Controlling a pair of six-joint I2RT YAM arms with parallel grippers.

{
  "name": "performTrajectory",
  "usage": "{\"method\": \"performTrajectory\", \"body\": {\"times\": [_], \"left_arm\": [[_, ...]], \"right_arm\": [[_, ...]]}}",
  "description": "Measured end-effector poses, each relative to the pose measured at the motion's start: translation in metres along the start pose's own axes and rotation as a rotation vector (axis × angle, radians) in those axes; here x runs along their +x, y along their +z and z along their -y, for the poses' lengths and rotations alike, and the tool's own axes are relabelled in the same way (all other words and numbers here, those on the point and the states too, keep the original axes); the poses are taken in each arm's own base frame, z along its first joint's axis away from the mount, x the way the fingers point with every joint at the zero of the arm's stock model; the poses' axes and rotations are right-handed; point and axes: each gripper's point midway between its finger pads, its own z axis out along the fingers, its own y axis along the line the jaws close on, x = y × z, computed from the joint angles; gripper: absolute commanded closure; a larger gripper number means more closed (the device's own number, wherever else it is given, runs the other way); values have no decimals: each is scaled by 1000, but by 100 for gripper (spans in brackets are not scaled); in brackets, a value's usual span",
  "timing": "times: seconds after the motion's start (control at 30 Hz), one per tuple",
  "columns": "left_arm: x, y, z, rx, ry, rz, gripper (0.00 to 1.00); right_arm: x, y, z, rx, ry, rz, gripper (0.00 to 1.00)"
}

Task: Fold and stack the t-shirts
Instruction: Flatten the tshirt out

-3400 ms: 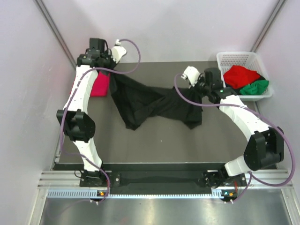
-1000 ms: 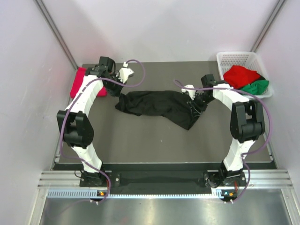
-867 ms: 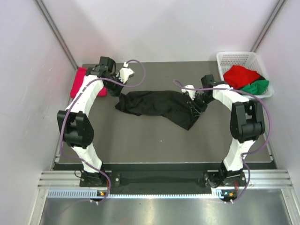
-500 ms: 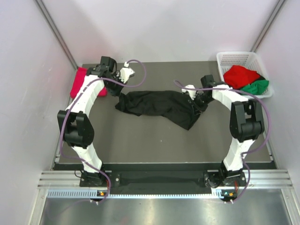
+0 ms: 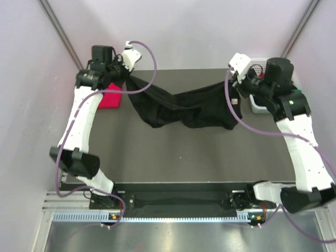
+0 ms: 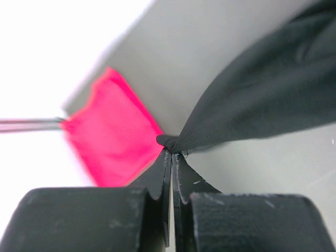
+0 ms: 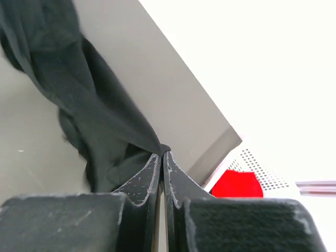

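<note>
The left fingers (image 6: 157, 181) and right fingers (image 7: 143, 181) are each pinching an end of the black t-shirt (image 5: 184, 105), which is sagging between them over the table (image 5: 173, 157). The crimson-pink t-shirt (image 5: 111, 98) is lying far left.

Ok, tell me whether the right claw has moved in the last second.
Yes. The right claw, pinching the black t-shirt, has shifted toward the white basket, now at its left edge.

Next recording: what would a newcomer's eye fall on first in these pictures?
The black t-shirt, strung and sagging across the far half of the table between the left gripper and the right gripper, each shut on one end. Then the crimson-pink t-shirt, lying at the table's far left edge.
</note>
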Motion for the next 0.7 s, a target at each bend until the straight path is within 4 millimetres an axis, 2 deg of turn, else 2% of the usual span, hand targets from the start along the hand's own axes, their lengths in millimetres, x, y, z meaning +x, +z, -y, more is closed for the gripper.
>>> {"method": "performTrajectory", "body": {"times": [0.07, 0.23, 0.3, 0.37, 0.43, 0.47, 0.53, 0.57, 0.6, 0.67, 0.7], "left_arm": [[-26, -35, -8, -59, 22, 91, 100], [-80, -114, -29, -206, 67, 305, 100], [-92, -129, -35, -250, 80, 355, 100], [-96, -128, -42, -284, 89, 367, 100], [-89, -105, -48, -295, 95, 335, 100], [-85, -90, -50, -294, 98, 318, 100], [-65, -43, -51, -272, 96, 246, 100], [-53, -11, -51, -253, 93, 206, 100], [-35, 25, -48, -227, 86, 148, 100], [-2, 85, -42, -182, 74, 55, 100], [20, 119, -37, -162, 67, -4, 100]], "right_arm": [[-13, -21, -8, 8, 1, 32, 100], [-17, -47, -18, 24, 29, 42, 100], [-10, -48, -23, 25, 43, 31, 100], [6, -37, -29, 11, 61, 1, 100], [25, -20, -34, -10, 83, -37, 100], [40, -4, -36, -29, 98, -69, 100], [69, 30, -38, -67, 132, -133, 100], [81, 46, -37, -80, 147, -157, 100], [102, 72, -38, -103, 174, -200, 100], [139, 108, -42, -148, 225, -277, 98], [157, 127, -45, -172, 250, -316, 91]]}}
